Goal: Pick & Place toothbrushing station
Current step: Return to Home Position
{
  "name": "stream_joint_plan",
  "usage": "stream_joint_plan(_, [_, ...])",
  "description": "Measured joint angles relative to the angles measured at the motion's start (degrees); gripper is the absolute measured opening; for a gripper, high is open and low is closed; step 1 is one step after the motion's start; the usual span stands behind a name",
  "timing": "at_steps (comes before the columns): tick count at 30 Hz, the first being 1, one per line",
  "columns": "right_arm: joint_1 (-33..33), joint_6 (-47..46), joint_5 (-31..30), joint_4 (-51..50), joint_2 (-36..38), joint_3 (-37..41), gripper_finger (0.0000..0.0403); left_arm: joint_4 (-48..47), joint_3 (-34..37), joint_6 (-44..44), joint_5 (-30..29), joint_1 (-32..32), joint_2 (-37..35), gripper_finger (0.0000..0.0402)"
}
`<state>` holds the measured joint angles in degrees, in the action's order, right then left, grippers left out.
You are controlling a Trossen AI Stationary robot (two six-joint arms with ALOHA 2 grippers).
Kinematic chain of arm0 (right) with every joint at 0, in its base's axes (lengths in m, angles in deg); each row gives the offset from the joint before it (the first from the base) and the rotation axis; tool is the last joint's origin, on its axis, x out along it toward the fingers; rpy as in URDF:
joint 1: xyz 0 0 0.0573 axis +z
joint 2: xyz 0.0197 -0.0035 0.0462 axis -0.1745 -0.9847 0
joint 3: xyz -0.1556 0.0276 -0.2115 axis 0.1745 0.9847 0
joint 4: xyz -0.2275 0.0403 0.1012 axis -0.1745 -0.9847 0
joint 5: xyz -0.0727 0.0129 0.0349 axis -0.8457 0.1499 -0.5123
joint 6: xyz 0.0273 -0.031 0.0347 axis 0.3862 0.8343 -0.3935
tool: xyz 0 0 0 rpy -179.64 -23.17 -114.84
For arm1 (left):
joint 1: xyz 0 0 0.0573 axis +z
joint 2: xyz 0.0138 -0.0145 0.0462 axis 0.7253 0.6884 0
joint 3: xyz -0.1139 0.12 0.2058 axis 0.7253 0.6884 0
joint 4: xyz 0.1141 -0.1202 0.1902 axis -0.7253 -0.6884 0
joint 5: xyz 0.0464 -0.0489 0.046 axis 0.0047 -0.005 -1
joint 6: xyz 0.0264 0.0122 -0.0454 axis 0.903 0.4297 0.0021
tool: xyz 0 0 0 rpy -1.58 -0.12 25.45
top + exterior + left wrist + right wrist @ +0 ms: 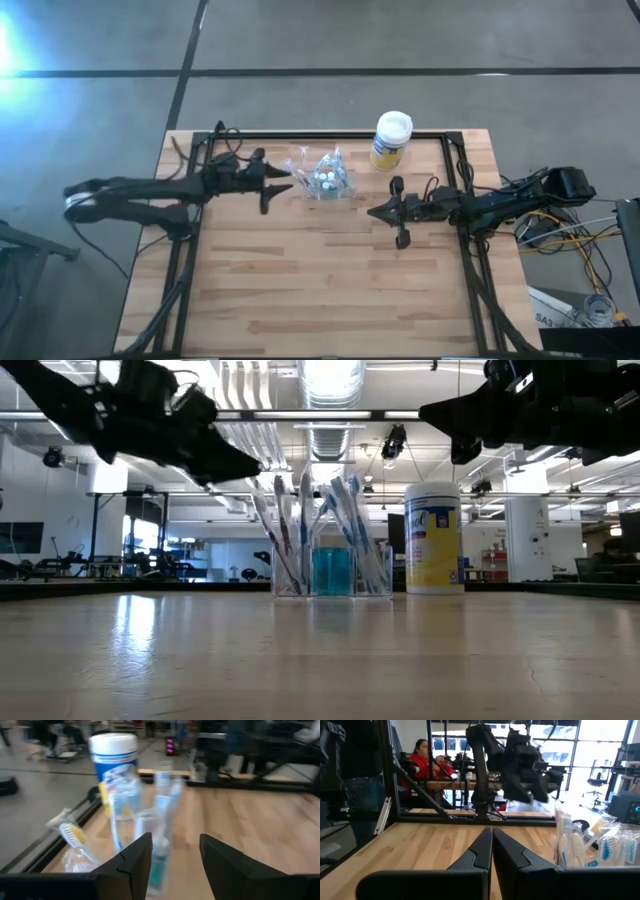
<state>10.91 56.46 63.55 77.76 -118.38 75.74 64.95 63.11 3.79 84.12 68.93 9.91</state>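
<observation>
Toothbrushing station [325, 178] upright on the worktop [320, 290], between both arms.
It holds toothbrushes, near the yellow canister [390, 140]. The left pincer [176, 840] hangs beside it, fingers parted, empty; the right pincer [491, 831] is pressed closed, empty.

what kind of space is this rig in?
Probably a robotics lab or open workshop: concrete floor, exposed ducting overhead, and a person seated at another workbench.

Toothbrushes [352, 525] in organizer [331, 572], seemingly beside canister [432, 538]
</observation>
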Motion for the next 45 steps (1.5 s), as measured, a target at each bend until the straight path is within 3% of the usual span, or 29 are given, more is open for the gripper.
stream_joint_plan(5, [0.0,-1.56,0.01,-0.06,0.16,0.0,0.0008,-18.44,0.0,5.51,4.95,-0.03,-16.35,0.0163])
stream_joint_plan(9, [-0.03,-1.55,-0.91,0.37,2.6,0.0,0.0008,-28.79,0.0,8.05,5.02,-0.02,-29.54,0.011])
stream_joint_plan(13, [-0.2,-0.99,0.73,0.3,7.89,0.47,0.0008,-33.27,0.37,7.8,7.04,-0.02,-39.83,0.0018])
stream_joint_plan(18, [-0.68,-0.74,2.23,-1.06,16.19,2.58,0.0008,-31.54,3.09,5.19,9.18,-0.02,-49.2,0.0005])
stream_joint_plan(24, [-3.59,-2.62,2.38,-11.36,26.92,4.78,0.0008,-30.52,8.95,1.99,10.29,0.0,-54.98,0.0003])
stream_joint_plan(35, [-5.75,-5.2,2.14,-16.45,41.78,13.07,0.0008,-25.99,17.13,-0.69,14.48,-0.02,-58.24,0.0002])
stream_joint_plan(45, [-5.81,-5.57,2.16,-19.97,45.11,13.09,0.0008,-25.45,22.77,-3.23,16.66,-0.02,-61.1,0.0001])
